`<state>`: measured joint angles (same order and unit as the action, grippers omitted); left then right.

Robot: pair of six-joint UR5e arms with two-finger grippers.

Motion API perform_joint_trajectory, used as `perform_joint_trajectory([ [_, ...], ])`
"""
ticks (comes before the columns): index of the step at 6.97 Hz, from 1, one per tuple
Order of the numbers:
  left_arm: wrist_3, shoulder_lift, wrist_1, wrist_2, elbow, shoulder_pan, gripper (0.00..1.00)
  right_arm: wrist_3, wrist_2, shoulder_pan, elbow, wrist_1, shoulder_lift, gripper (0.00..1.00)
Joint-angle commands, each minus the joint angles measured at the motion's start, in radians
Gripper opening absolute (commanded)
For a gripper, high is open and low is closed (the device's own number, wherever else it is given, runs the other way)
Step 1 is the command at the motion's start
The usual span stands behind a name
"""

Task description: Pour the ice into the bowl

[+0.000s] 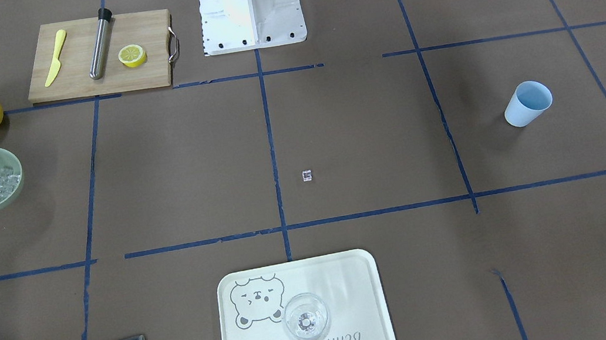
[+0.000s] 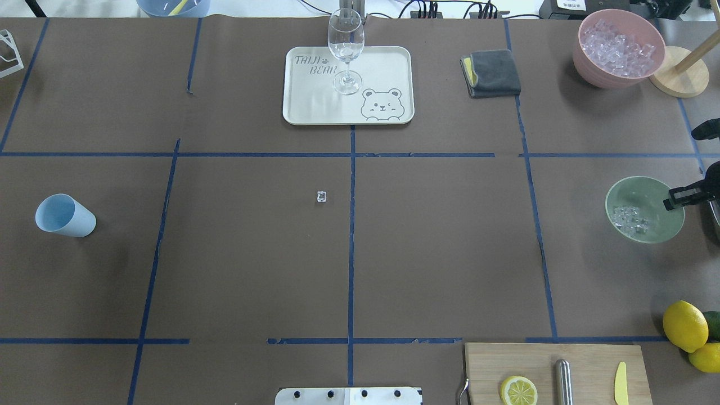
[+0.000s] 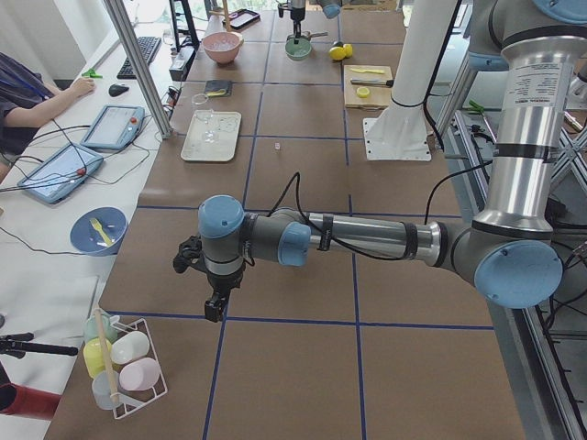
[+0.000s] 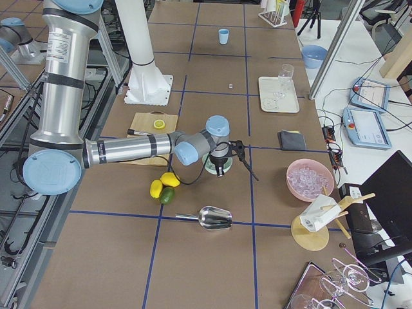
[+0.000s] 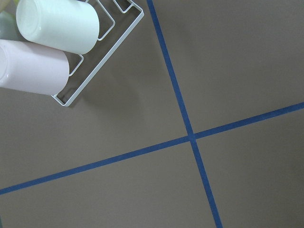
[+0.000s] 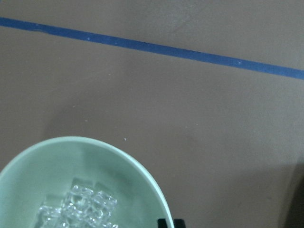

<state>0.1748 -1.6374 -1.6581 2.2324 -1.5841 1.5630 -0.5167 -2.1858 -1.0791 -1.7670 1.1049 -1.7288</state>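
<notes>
Bowl [image 2: 647,188]: mint green, at the right edge of the overhead view, mid-height, held above the brown table [image 2: 439,253]. Ice [image 2: 630,218]: a small pile of clear cubes inside the bowl, toward its lower left. Stray cube [image 2: 321,196]: alone on the table near frame centre, just left of the vertical blue tape line, well apart from the bowl. Cup [image 2: 64,215]: pale blue, far left, mid-height, nothing visible inside. Right gripper [image 4: 238,174]: at the bowl, fingers nearly closed, pinching its rim; one black finger [image 2: 683,197] reaches over the bowl's right rim. Left gripper [image 3: 213,307]: lower left of the left-side view, pointing down over bare table near a wire rack [image 3: 138,367] of cups; whether its jaws are parted or closed cannot be told. Tray [image 2: 315,107]: cream, top centre, carrying an upright wine glass [image 2: 345,45]. Pink bowl [image 2: 596,67]: upper right, full of ice cubes. Board [image 2: 590,365]: wooden, bottom right, with a lemon half [image 2: 518,390].
</notes>
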Motion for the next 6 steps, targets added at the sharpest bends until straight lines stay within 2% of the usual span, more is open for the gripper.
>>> perform_joint_trajectory([
  [1, 0.0, 0.001, 0.001, 0.0, 0.0, 0.0, 1.0, 0.007, -0.002, -0.004, 0.107, -0.103, 0.012, 0.0],
  [3, -0.001, 0.001, 0.001, 0.0, 0.0, 0.0, 1.0, -0.09, -0.032, -0.002, 0.106, -0.109, 0.043, 0.0],
  [4, -0.001, 0.001, 0.0, 0.0, 0.001, 0.0, 1.0, -0.124, -0.061, -0.002, 0.104, -0.111, 0.055, 0.06],
  [5, -0.001, 0.001, 0.0, 0.0, 0.001, 0.0, 1.0, -0.125, -0.068, -0.001, 0.103, -0.111, 0.055, 0.45],
  [6, -0.001, 0.001, 0.0, 0.0, 0.001, 0.0, 1.0, -0.125, -0.075, 0.002, 0.097, -0.111, 0.055, 0.99],
])
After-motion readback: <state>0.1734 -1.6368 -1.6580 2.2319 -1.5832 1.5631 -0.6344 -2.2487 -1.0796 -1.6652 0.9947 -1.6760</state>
